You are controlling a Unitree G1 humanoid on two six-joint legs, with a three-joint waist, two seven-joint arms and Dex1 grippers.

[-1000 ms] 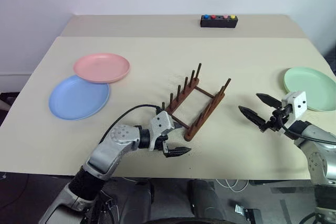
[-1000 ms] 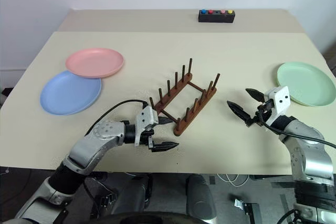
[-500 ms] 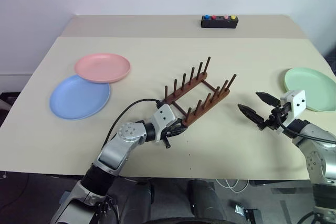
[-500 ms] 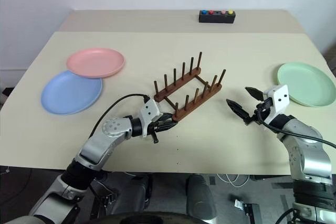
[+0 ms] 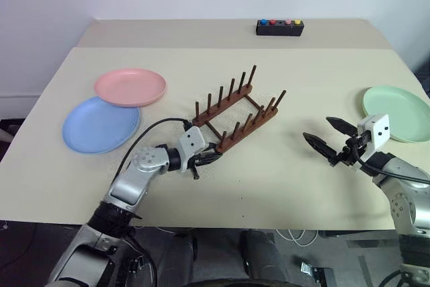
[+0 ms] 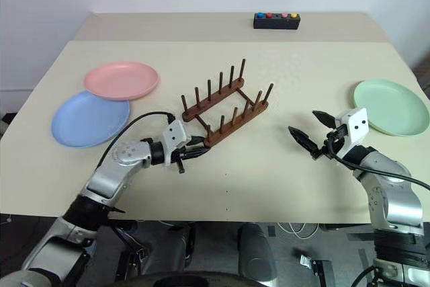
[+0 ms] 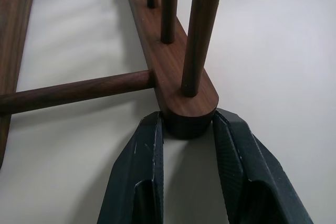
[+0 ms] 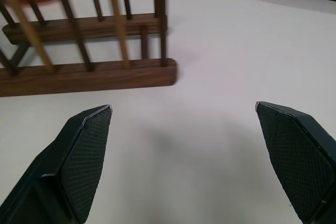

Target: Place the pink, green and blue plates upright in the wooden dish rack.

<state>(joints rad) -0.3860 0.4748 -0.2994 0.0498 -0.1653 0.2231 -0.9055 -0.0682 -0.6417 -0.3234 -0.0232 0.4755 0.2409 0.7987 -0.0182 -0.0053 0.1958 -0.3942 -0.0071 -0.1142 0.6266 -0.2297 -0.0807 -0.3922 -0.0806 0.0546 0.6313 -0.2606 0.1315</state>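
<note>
left gripper (image 7: pixel 188 129) pinching near rail end of wooden dish rack (image 5: pixel 234 109), right gripper (image 5: pixel 330 138) spread wide over bare table (image 5: pixel 269 173), plates flat

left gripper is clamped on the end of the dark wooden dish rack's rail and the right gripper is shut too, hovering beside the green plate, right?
Not quite. The right gripper is open: the right wrist view shows its two black fingers spread wide over bare table. The rest holds: the left gripper is clamped on the rail end of the dark brown wooden dish rack, and the mint green round plastic plate lies beside the right gripper.
</note>
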